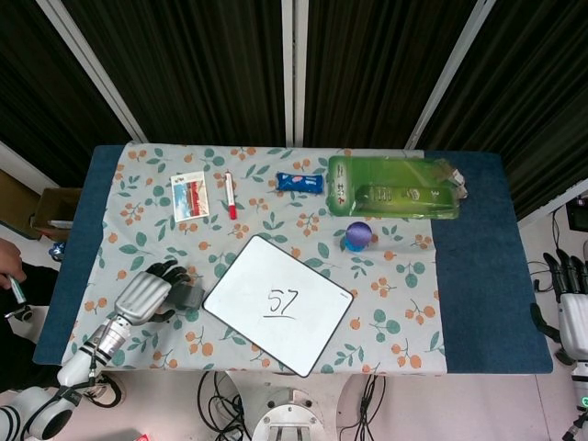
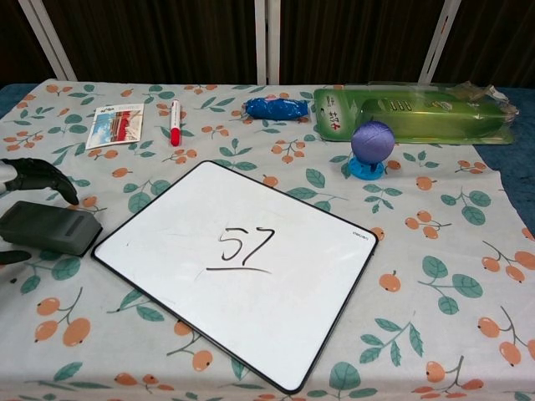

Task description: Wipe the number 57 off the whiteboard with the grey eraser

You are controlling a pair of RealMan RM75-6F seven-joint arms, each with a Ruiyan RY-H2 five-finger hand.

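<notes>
The whiteboard (image 1: 278, 303) (image 2: 238, 276) lies tilted near the table's front, with "57" (image 1: 281, 301) (image 2: 242, 248) and an underline in black at its middle. The grey eraser (image 1: 189, 295) (image 2: 48, 227) lies flat on the cloth just left of the board. My left hand (image 1: 147, 294) covers the eraser's left end. In the chest view its dark fingers (image 2: 38, 176) arch over the eraser's far side and the thumb (image 2: 12, 256) sits at the near side, with gaps showing; it holds nothing. My right hand (image 1: 571, 299) hangs off the table's right edge, fingers apart and empty.
Along the back are a card (image 1: 190, 196), a red marker (image 1: 229, 194), a blue packet (image 1: 300, 182) and a green package (image 1: 393, 187). A purple ball on a blue stand (image 1: 358, 236) (image 2: 372, 149) stands behind the board's right corner.
</notes>
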